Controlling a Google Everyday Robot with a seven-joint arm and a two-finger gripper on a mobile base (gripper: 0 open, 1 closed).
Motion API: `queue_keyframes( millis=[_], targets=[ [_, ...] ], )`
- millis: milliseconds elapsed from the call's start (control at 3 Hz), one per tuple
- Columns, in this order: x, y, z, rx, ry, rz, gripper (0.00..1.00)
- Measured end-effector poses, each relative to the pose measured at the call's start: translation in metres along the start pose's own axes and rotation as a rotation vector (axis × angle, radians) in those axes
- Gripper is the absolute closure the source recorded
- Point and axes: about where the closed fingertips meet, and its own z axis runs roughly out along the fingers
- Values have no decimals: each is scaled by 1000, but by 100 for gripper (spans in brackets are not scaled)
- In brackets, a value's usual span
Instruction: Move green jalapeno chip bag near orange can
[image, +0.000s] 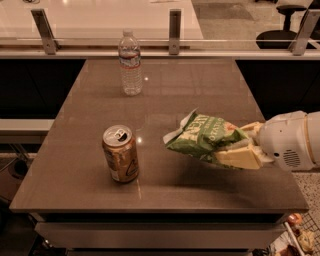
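Note:
The green jalapeno chip bag (202, 136) is off the table surface at the right, its crinkled end pointing left toward the can. My gripper (239, 148) comes in from the right edge and is opening at the bag's right end, with pale fingers (240, 158) under and behind it. The orange can (120, 153) stands upright on the table (75, 170) at the front left, its pull-tab top facing up. A gap of about one can's width lies between the bag's tip and the can.
A clear plastic water bottle (130, 63) stands upright at the back of the table. A railing with metal posts (174, 24) runs behind the table. The table's front edge is just below the can. An office chair (280, 25) is at the far right back.

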Motion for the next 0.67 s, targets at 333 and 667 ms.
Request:
queue_keyframes(
  millis=[333,667],
  targets=[
    [-2,1,1,-1,2,-4,12],
    [-3,3,1,-2,3,-8,0]
  ],
)
